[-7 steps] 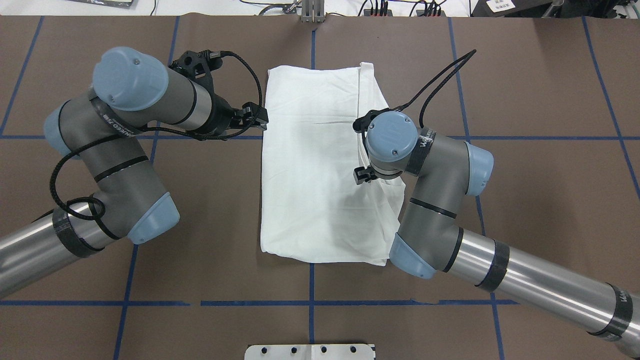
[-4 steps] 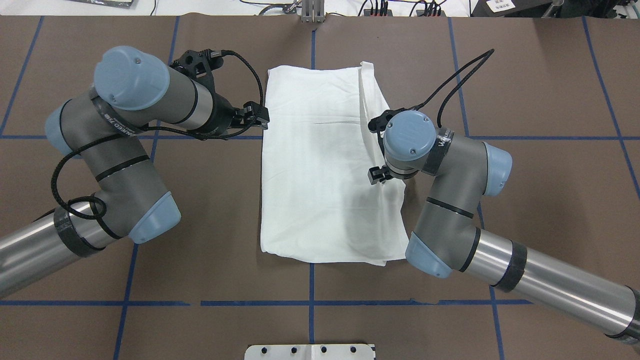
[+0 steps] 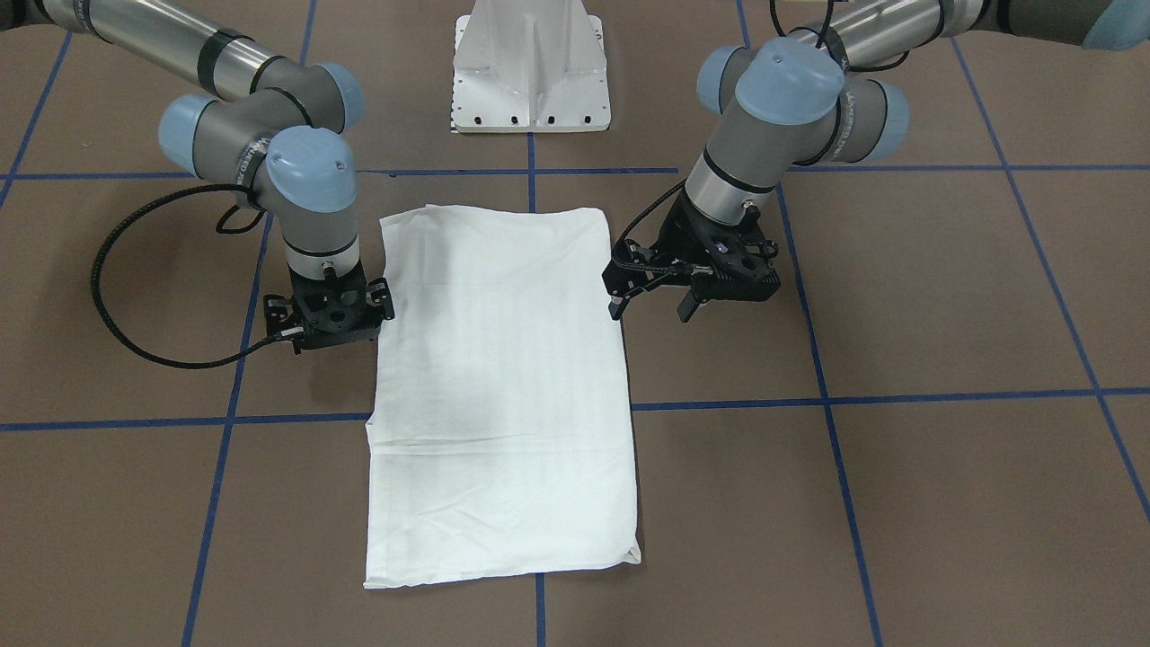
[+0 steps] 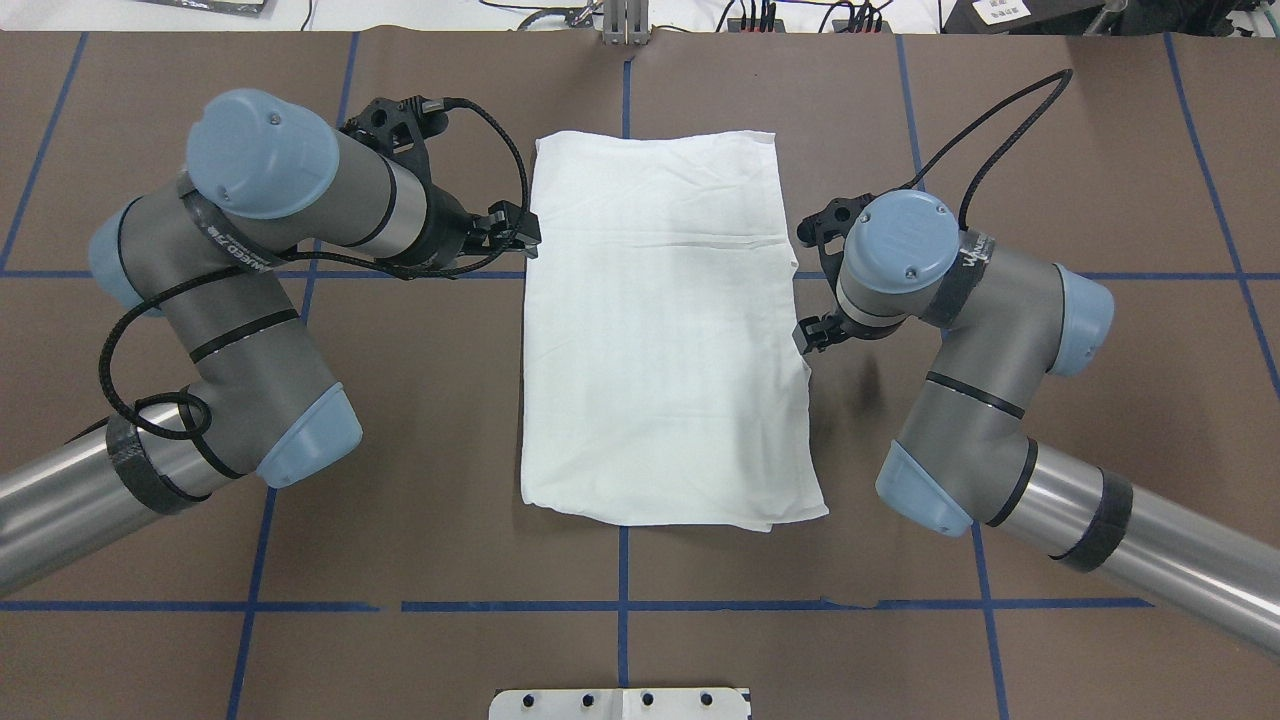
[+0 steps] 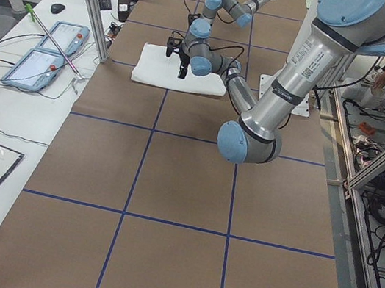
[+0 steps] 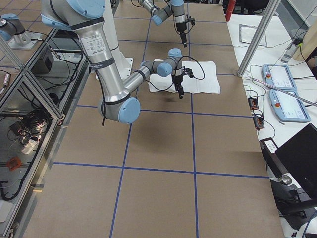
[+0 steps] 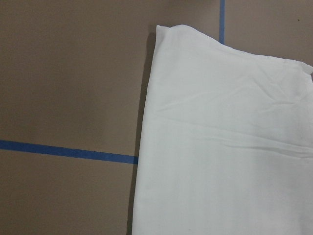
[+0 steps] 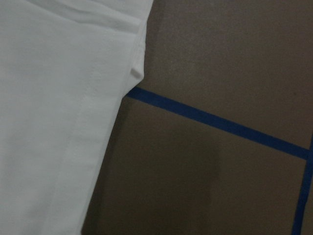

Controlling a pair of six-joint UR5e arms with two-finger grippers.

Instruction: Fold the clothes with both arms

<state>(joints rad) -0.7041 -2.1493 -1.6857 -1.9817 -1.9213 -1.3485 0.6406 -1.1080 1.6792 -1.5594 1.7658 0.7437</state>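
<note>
The white shirt lies folded into a tall flat rectangle on the brown table; its collar and printed text are hidden. It also shows in the front view. My left gripper hovers just off the shirt's left edge, open and empty; from overhead it sits at that edge. My right gripper hangs at the shirt's right edge, open. The right wrist view shows the shirt's edge flat on the table, with nothing lifted.
The white pedestal base stands at the robot's side of the table. Blue tape lines cross the brown cover. Operator desks with tablets run along the far side.
My right arm has moved to the right, off the shirt to its right edge. The shirt's right side now lies wider and flatter. My left arm has barely moved.
</note>
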